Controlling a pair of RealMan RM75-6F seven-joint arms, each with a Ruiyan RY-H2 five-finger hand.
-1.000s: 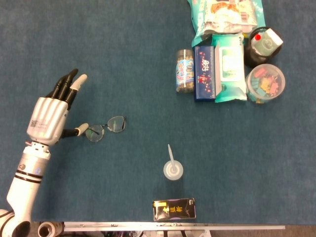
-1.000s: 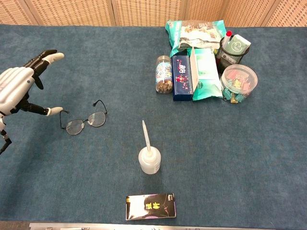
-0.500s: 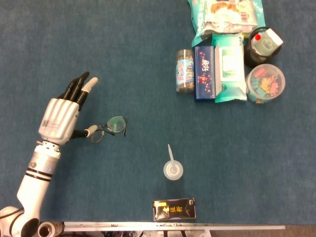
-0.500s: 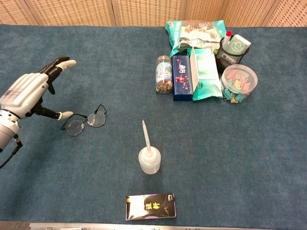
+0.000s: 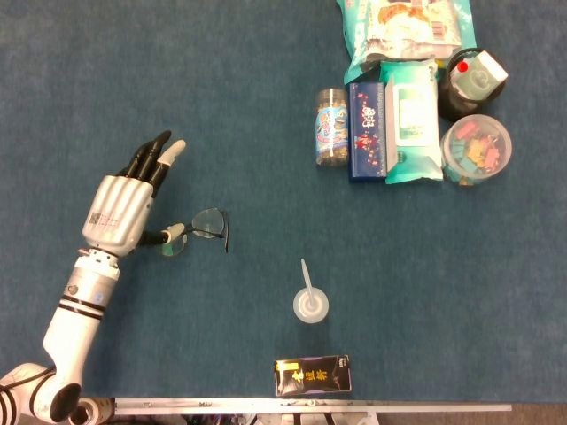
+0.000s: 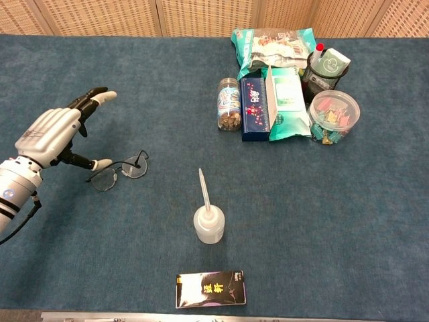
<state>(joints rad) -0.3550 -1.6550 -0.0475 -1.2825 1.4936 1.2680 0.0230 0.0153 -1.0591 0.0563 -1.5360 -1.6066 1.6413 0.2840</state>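
A pair of thin-framed glasses (image 5: 202,228) (image 6: 124,172) lies on the blue cloth at the left. My left hand (image 5: 124,205) (image 6: 57,133) hovers just left of them with its fingers stretched out and apart. Its thumb reaches to the glasses' left lens and seems to touch the frame. Nothing is gripped in the hand. My right hand appears in neither view.
A squeeze bottle (image 5: 310,302) (image 6: 208,222) with a long nozzle stands mid-table, a black packet (image 5: 312,374) (image 6: 210,289) near the front edge. At the back right sit a small jar (image 5: 330,127), a dark blue box (image 5: 364,131), wipes (image 5: 411,119), a snack bag (image 5: 399,27) and a tub of clips (image 5: 477,149).
My left hand has moved right, toward the glasses, until its thumb reaches the left lens. The glasses have shifted and turned slightly.
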